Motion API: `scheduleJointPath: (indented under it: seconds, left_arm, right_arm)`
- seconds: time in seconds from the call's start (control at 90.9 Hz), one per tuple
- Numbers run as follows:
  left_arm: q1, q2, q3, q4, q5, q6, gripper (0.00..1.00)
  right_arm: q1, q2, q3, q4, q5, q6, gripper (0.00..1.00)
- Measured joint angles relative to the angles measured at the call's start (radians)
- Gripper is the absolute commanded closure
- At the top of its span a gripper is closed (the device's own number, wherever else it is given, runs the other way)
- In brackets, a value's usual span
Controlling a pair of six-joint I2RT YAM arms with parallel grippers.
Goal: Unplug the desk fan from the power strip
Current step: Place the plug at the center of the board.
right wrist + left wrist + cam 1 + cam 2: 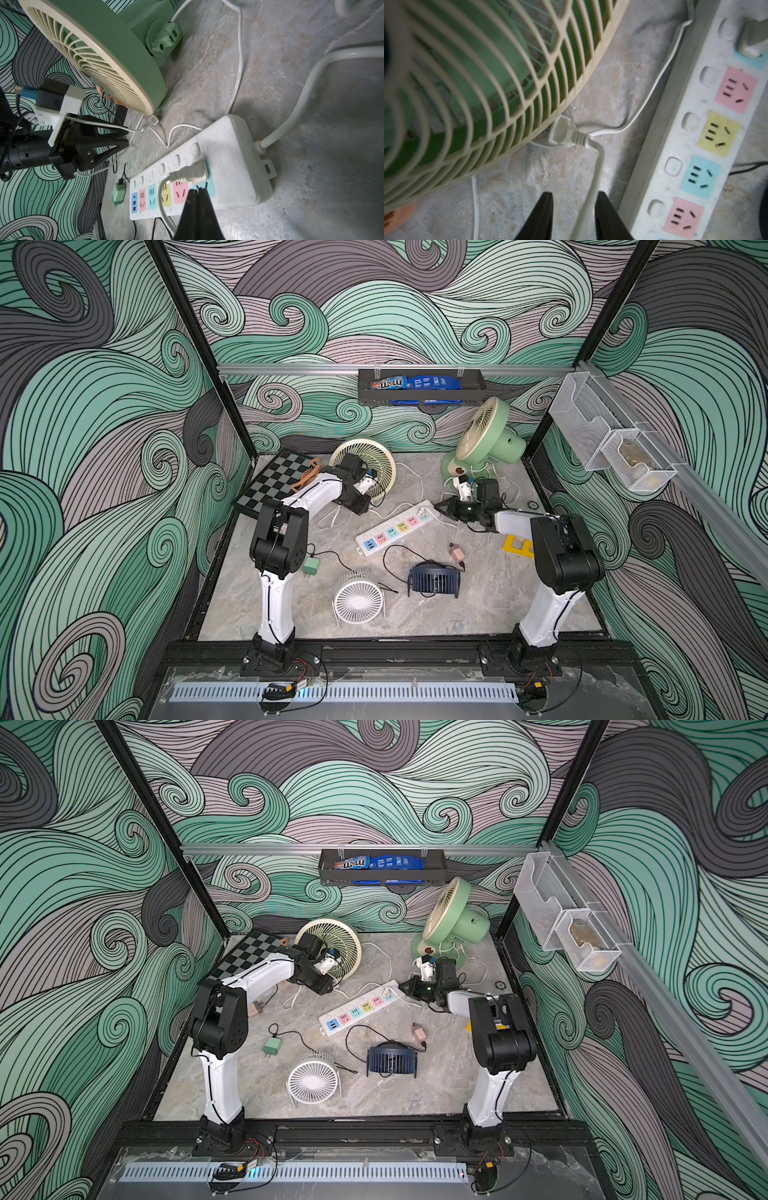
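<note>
The right arm bends low across the table [478,593]; the right gripper [197,190] is pressed together, tips on the power strip [395,526] just beside the white plug [193,173] in its end teal socket. The strip lies diagonally mid-table. The left arm reaches toward a cream fan [384,472]; the left gripper [574,193] is spread, with a white cord [593,176] between its fingers.

Swirl-patterned walls [374,302], marbled grey floor [478,605]
</note>
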Motion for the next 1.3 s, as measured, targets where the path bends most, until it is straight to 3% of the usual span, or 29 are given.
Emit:
scheduleJointPath:
  seconds: [0.187, 0.374, 0.748, 1.299]
  left_arm:
    - [0.025, -0.016, 0.002, 0.0, -0.011, 0.013, 0.36]
    - [0.063, -0.023, 0.062, -0.057, 0.05, 0.039, 0.37]
    - [0.074, -0.024, 0.108, -0.274, 0.441, 0.092, 0.43]
    - [0.038, -0.005, 0.032, -0.296, 0.625, 0.04, 0.44]
  right_arm:
    - [0.0, 0.005, 0.0, 0.001, -0.002, 0.003, 0.96]
    - [0.0, 0.005, 0.0, 0.001, -0.002, 0.003, 0.96]
    - [0.0, 0.005, 0.0, 0.0, -0.004, 0.004, 0.96]
    - [0.0, 0.004, 0.0, -0.001, -0.006, 0.003, 0.95]
